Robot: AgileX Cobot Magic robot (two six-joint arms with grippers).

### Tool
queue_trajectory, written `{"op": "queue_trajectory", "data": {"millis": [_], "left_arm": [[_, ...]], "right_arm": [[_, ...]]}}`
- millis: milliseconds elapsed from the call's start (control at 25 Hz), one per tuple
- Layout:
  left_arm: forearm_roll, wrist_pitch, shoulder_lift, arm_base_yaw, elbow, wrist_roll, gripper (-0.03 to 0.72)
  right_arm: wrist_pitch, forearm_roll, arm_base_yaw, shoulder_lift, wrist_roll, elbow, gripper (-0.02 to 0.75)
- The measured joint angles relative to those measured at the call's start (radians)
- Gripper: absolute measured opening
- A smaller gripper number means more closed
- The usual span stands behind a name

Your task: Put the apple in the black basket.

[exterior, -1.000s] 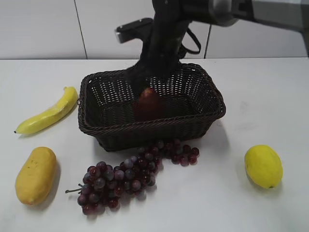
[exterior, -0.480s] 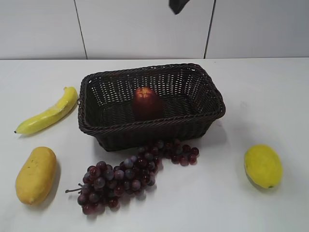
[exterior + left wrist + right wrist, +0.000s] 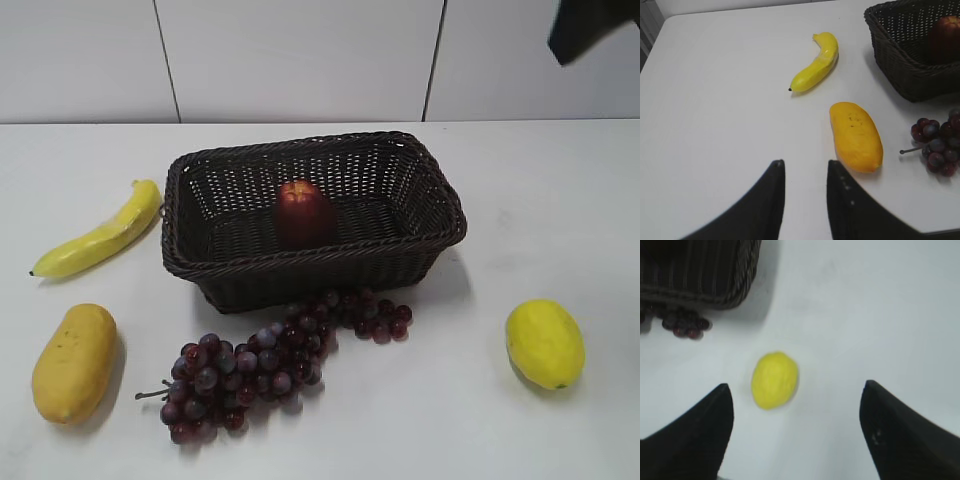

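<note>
The dark red apple (image 3: 304, 214) stands upright inside the black basket (image 3: 430, 238) at the table's middle; it also shows in the left wrist view (image 3: 945, 40) inside the basket (image 3: 895, 65). My right gripper (image 3: 796, 390) is wide open and empty, high above the table over the lemon (image 3: 774, 379); only a dark bit of that arm (image 3: 585, 25) shows at the exterior view's top right. My left gripper (image 3: 804, 167) is open and empty, well above bare table left of the basket.
A banana (image 3: 100, 240) and a mango (image 3: 74, 361) lie left of the basket. A purple grape bunch (image 3: 275, 360) lies in front of it. The lemon (image 3: 544, 343) lies at the front right. A white wall stands behind the table.
The right arm let go of the apple in the basket, rose out of it and swung to the upper right. The apple stays in the basket.
</note>
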Motion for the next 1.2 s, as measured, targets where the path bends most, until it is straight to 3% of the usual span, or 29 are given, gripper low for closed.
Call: {"op": "queue_trajectory", "data": {"millis": [200,360,720,1040,1200], "left_arm": [[0.0,0.0,0.0,0.0,0.0,0.0,0.223],[0.0,0.0,0.0,0.0,0.0,0.0,0.223],[0.0,0.0,0.0,0.0,0.0,0.0,0.223],[0.0,0.0,0.0,0.0,0.0,0.0,0.223],[0.0,0.0,0.0,0.0,0.0,0.0,0.223]], "right_arm": [[-0.053,0.003,0.0,-0.292,0.077,0.378,0.593],[-0.053,0.003,0.0,-0.538,0.096,0.588,0.593],[-0.051,-0.018,-0.008,-1.034,0.108,0.744,0.593],[-0.05,-0.015,-0.253,-1.26,0.092,0.814,0.593],[-0.049,0.032,-0.32,-1.352,0.037,0.829,0.593]]}}
